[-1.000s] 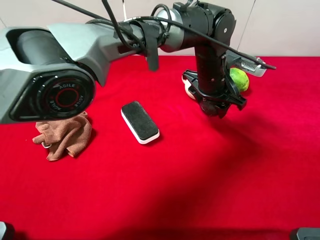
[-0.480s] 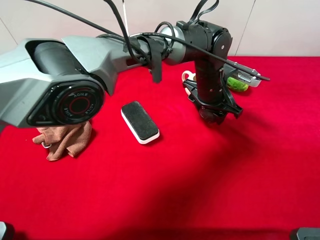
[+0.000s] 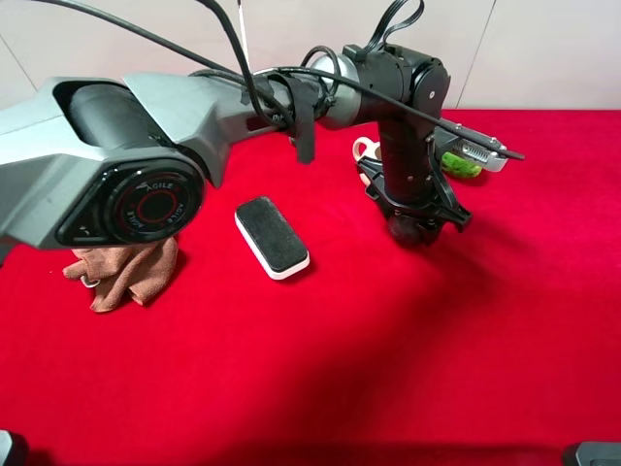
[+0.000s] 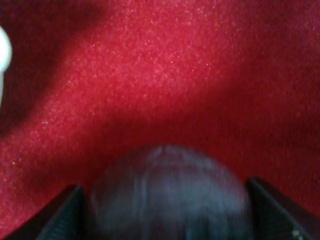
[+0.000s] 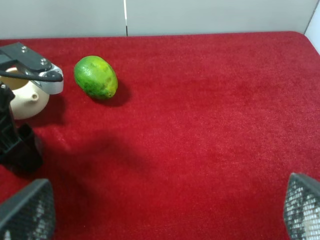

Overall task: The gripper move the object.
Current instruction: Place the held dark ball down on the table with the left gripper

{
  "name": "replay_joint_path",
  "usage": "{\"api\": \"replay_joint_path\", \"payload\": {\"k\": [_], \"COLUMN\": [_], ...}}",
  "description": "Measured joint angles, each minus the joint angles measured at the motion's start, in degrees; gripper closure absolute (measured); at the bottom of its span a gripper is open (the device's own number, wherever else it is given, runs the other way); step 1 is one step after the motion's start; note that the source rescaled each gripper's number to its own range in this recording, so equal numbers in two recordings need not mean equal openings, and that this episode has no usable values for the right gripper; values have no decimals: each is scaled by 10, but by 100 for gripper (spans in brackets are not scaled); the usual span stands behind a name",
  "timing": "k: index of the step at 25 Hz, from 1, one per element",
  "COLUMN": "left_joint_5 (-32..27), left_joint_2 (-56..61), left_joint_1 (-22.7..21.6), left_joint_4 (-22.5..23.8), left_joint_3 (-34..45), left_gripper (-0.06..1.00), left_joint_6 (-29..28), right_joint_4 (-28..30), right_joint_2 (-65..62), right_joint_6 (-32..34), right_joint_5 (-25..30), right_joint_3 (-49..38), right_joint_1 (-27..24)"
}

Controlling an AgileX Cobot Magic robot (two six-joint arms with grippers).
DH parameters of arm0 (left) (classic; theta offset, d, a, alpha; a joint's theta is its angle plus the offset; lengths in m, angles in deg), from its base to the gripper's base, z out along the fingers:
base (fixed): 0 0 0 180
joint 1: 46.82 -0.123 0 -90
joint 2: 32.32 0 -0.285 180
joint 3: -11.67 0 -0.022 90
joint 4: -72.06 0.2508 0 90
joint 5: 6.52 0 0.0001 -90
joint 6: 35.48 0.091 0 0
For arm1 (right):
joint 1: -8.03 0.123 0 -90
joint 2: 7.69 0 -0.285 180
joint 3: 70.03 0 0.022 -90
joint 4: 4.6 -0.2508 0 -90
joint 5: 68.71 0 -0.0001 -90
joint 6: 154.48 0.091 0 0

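Observation:
My left gripper (image 3: 415,227) reaches across to the middle right of the red table and points straight down, close to the cloth. In the left wrist view its two black fingers (image 4: 62,215) sit against both sides of the small dark maroon ball (image 4: 167,195). The ball shows as a dark round shape under the claw in the high view (image 3: 406,229). The right wrist view shows the left arm's black end (image 5: 17,145) at its edge. My right gripper (image 5: 165,215) is wide open and empty above the table; it does not show in the high view.
A green round fruit (image 3: 462,163) (image 5: 96,77) and a cream teapot (image 3: 366,155) (image 5: 22,97) sit just behind the left gripper. A black-topped white eraser (image 3: 272,236) lies to its left. A brown cloth (image 3: 121,272) lies at the far left.
My left gripper has come down closer to the table with the ball and shifted slightly left. It now covers more of the green fruit.

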Motion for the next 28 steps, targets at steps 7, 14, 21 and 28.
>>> {"api": "replay_joint_path", "payload": {"k": [7, 14, 21, 28], "left_joint_5": [0, 0, -7, -22], "left_joint_2": [0, 0, 4, 30], "left_joint_1": [0, 0, 0, 0], "left_joint_4": [-2, -3, -3, -3], "left_joint_3": [0, 0, 0, 0], "left_gripper": [56, 39, 38, 38], "left_joint_6": [0, 0, 0, 0], "right_joint_4": [0, 0, 0, 0], "right_joint_2": [0, 0, 0, 0], "right_joint_6": [0, 0, 0, 0], "right_joint_5": [0, 0, 0, 0], "right_joint_3": [0, 0, 0, 0], "right_joint_1": [0, 0, 0, 0]}}
